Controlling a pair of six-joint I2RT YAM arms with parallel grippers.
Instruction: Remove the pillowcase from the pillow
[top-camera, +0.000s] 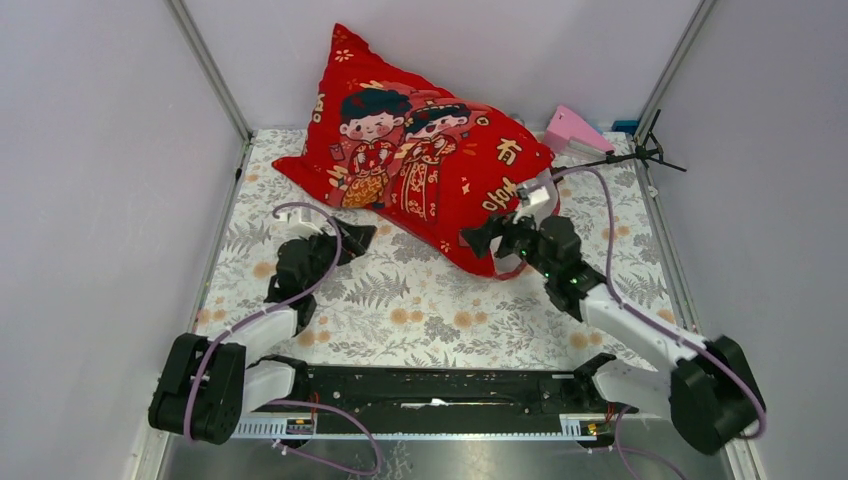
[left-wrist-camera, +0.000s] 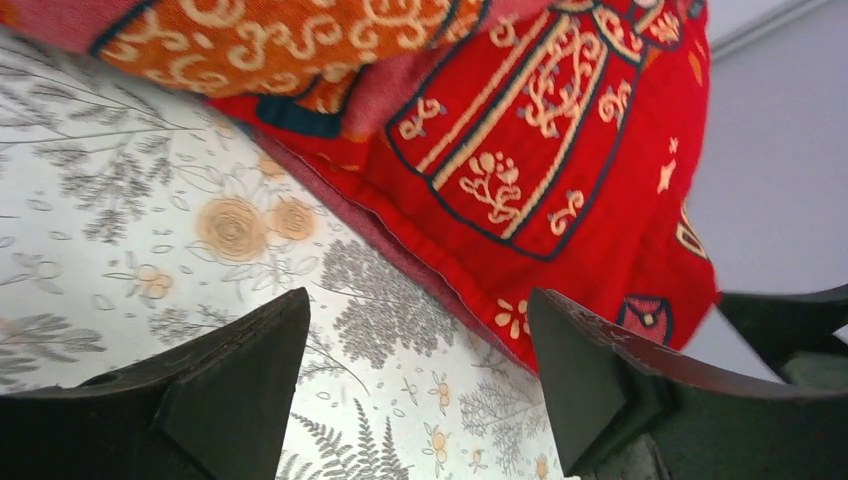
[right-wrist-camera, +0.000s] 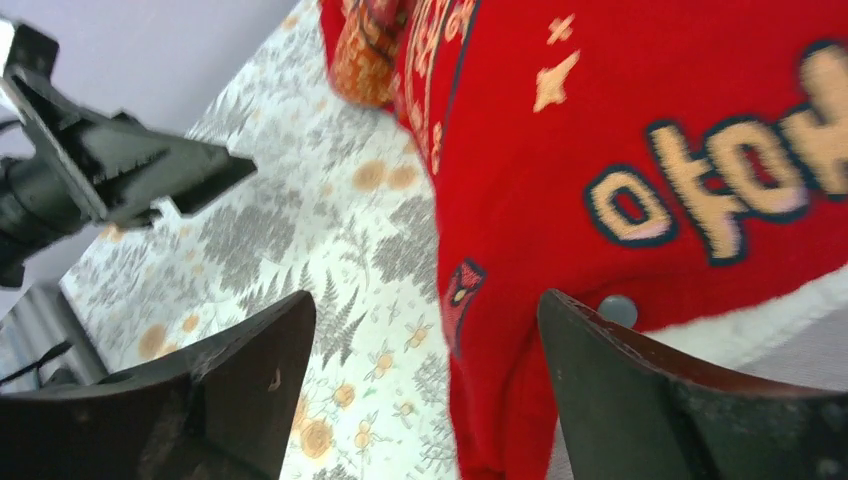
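Observation:
The red pillowcase (top-camera: 420, 160) with two cartoon figures and gold characters leans against the back wall on the floral table cloth (top-camera: 420, 300). A strip of the white pillow (right-wrist-camera: 760, 325) shows at its open lower-right end, beside a grey snap button (right-wrist-camera: 617, 308). My left gripper (top-camera: 358, 237) is open and empty over the cloth, just in front of the pillowcase's lower seam (left-wrist-camera: 420, 265). My right gripper (top-camera: 480, 240) is open. The pillowcase's red lower corner (right-wrist-camera: 500, 400) hangs between its jaws, untouched by them.
A pink object (top-camera: 575, 128) and a black spindly stand (top-camera: 640, 155) sit at the back right corner, with a blue item (top-camera: 625, 125) behind them. Grey walls close in both sides. The left gripper (right-wrist-camera: 120, 165) shows in the right wrist view.

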